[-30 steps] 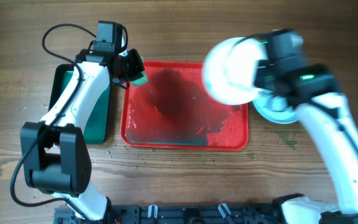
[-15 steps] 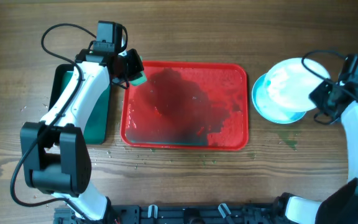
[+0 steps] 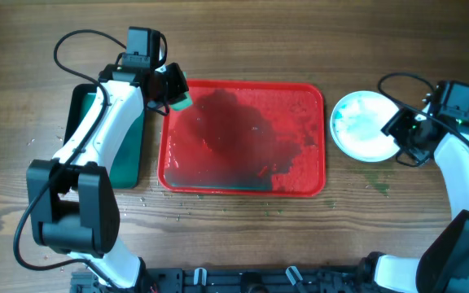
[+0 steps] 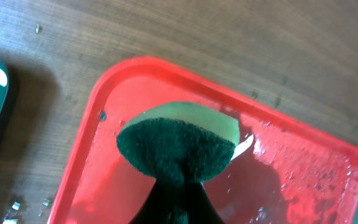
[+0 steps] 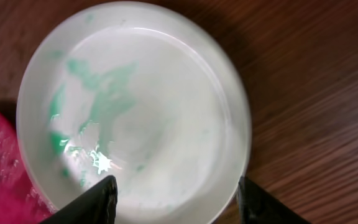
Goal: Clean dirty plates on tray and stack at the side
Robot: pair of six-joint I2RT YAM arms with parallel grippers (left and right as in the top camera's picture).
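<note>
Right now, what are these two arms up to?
They are washing plates. The left gripper holds a green sponge over the far left corner of the wet red tray, which has no plates on it. The right gripper hangs open by a teal-smeared white plate stacked on a light blue one beside the tray.

No text, label, brand mark, number or sign can be read in any of the three views.
</note>
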